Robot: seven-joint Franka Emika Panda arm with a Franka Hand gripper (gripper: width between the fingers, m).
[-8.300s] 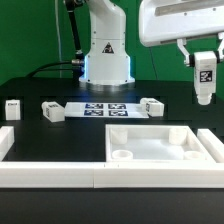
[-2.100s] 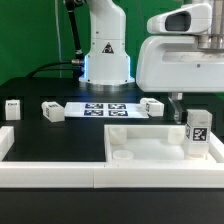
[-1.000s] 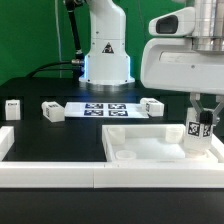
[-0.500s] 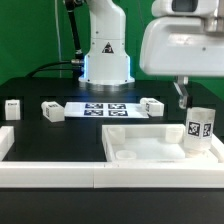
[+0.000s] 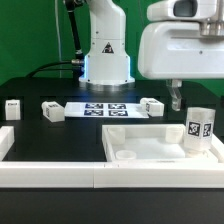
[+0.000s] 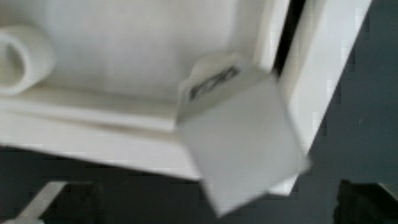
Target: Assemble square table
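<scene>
— Square table panel [image 5: 160,143], where?
— Flat on the dark desk [image 5: 40,135], underside up with the rim showing, in the exterior view's right half. Sits just behind the long white border rail [image 5: 50,172] along the near edge.
— Anything in it?
— One leg [image 5: 200,132], upright at the near corner on the exterior view's right, with its tag toward the camera. Seated in the corner hole or only standing over it: cannot tell. Round open hole [image 5: 126,155] at the near corner on the exterior view's left.
— Other legs?
— Three, loose on the desk farther back. First leg [image 5: 12,108] at the exterior view's far left, second leg [image 5: 52,111] near it, third leg [image 5: 151,106] just beside the marker board [image 5: 105,109], on its right in that view. White robot base [image 5: 105,50] behind the board.
— Claw [image 6: 206,198]?
— Released, grasping nothing. Hangs above the upright leg. In the exterior view only one finger [image 5: 176,97] visible, higher than the leg and to its left, clear of it. In the wrist view, blurred, two dark fingertips [image 6: 50,200] spread wide, with the leg between them and a gap on either side.
</scene>
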